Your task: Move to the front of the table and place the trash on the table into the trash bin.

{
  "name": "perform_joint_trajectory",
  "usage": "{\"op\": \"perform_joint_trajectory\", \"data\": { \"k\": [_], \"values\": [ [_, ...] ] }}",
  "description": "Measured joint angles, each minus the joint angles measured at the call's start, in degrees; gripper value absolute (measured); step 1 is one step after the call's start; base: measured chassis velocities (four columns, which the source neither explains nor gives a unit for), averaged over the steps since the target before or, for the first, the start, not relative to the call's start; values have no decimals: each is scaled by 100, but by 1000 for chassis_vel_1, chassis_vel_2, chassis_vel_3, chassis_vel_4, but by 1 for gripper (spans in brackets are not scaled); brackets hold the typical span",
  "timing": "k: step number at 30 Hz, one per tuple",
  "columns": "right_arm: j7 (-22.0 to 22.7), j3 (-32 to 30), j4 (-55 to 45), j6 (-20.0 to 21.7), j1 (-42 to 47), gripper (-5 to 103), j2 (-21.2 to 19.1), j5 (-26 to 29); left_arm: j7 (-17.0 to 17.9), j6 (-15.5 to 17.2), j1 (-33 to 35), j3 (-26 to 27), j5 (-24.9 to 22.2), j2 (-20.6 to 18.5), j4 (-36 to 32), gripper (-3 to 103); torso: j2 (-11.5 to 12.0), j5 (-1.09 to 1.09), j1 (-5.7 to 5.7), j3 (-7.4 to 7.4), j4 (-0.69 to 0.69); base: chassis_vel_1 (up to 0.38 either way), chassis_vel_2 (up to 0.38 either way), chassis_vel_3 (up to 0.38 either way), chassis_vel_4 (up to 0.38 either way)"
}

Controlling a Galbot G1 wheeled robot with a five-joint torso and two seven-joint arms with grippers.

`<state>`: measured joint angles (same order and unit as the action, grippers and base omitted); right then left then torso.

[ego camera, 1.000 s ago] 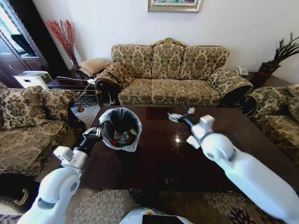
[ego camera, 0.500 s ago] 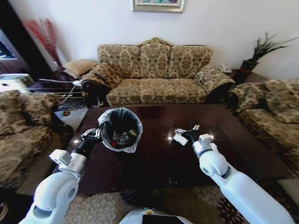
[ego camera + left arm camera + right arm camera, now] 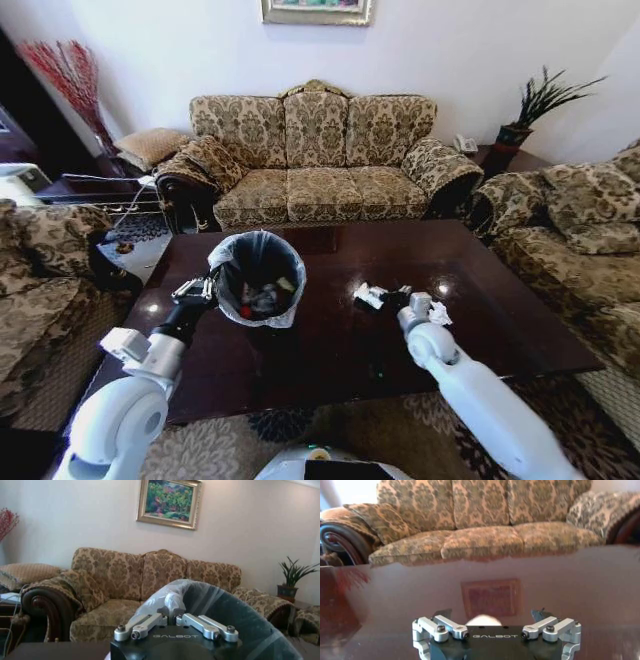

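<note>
The right gripper (image 3: 400, 297) is wide open, with white trash (image 3: 369, 294) just ahead. The left gripper (image 3: 197, 290) pinches the bin (image 3: 257, 278) rim.

My dark glossy table (image 3: 330, 345), black bag-lined trash bin (image 3: 258, 278) upright near its left edge holding litter, white crumpled trash (image 3: 369, 294) mid-table, another scrap (image 3: 438, 314) towards the right edge

Glossy white rounded arms, black wrists, silver screw-studded linkages on the left gripper (image 3: 172, 624); housing apparently lettered GALBOT.
</note>
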<state>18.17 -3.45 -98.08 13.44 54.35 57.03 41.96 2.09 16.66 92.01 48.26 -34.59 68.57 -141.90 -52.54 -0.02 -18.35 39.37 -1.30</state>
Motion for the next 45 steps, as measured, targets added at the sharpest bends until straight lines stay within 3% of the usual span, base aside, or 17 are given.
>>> {"op": "perform_joint_trajectory", "data": {
  "k": [6, 8, 28, 32, 34, 37, 45],
  "values": [
    [86, 30, 404, -29, -49, 100, 398, 117, -73, -49, 35, 19, 5, -52, 80, 3, 0, 1, 0, 0, 5, 0, 0, 0, 0],
    [-24, 69, 615, -90, -179, 100, 539, 144, -75, -65, 39, 21, 10, -54, 92, 3, 0, 1, 0, 0, 0, 0, 0, 0, 0],
    [-157, 64, 1220, -89, -398, 102, 741, 151, -151, -125, -30, -46, 78, 3, 280, 3, 0, 0, 0, 0, 2, 0, 0, 0, 0],
    [-147, 65, 1274, -115, -389, 85, 805, 108, -161, -154, -30, -37, 80, 5, 303, 3, 0, 1, 0, 0, 1, 0, 0, 0, 0],
    [-145, 64, 1283, -124, -381, 85, 816, 95, -166, -160, -31, -36, 80, 5, 310, 3, 0, 0, 0, 0, 1, 0, 0, 0, 0],
    [-143, 55, 1311, -165, -357, 70, 840, 41, -172, -178, -47, -37, 80, 4, 336, 3, 0, 1, 0, 0, 3, 0, 0, 0, 0],
    [-113, 31, 1308, -233, -311, 51, 850, -57, -172, -191, -96, -47, 82, -19, 374, 3, 0, 2, 0, 0, 1, 0, 0, 0, 0]
  ]
}}
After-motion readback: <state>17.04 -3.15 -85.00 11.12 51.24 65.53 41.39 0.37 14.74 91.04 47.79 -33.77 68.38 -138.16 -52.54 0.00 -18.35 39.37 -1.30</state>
